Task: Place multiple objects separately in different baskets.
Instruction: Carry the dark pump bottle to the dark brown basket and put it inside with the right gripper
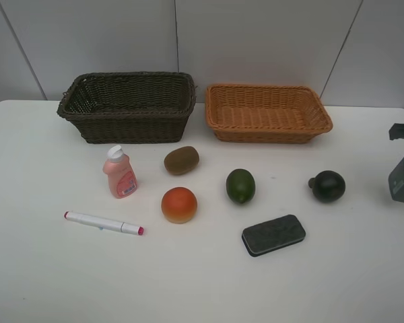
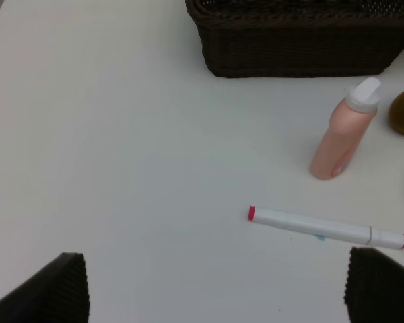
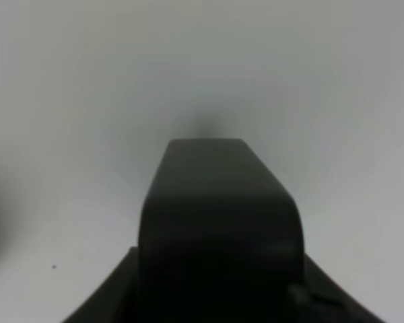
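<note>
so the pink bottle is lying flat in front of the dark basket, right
No: the pink bottle stands upright, cap up, in front of the dark basket. The exterior high view shows it.

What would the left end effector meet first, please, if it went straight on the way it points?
Likely the marker, lying just ahead of the left end effector; depth is unclear, so bare table might come first.
</note>
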`<state>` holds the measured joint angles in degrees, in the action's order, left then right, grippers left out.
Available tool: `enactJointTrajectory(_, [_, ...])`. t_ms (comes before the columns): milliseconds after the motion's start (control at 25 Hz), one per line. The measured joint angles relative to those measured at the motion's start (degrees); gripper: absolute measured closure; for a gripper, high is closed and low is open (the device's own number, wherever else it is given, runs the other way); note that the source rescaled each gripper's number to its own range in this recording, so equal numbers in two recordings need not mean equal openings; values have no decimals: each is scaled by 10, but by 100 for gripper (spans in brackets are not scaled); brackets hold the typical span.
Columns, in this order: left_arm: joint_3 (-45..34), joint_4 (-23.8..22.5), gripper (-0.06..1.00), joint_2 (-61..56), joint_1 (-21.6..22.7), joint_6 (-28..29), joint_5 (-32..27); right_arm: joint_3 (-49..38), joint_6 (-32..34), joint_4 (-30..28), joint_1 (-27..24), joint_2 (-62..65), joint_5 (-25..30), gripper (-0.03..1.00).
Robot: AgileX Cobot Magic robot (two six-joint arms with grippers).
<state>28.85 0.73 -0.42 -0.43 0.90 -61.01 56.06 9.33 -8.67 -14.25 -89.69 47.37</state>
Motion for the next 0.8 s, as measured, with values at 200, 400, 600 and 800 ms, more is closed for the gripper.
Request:
enactJointTrajectory(200, [0,0,-6,0,0,0,0,74,0,5,48,51,89,96])
enactJointTrajectory(400, [0,0,-6,0,0,0,0,169,0,20,136,59,152,96])
enactJointTrajectory(600, [0,0,-6,0,0,0,0,233,0,39,232,59,148,96])
enactJointTrajectory(800, [0,0,-6,0,0,0,0,257,0,43,309,51,96,96])
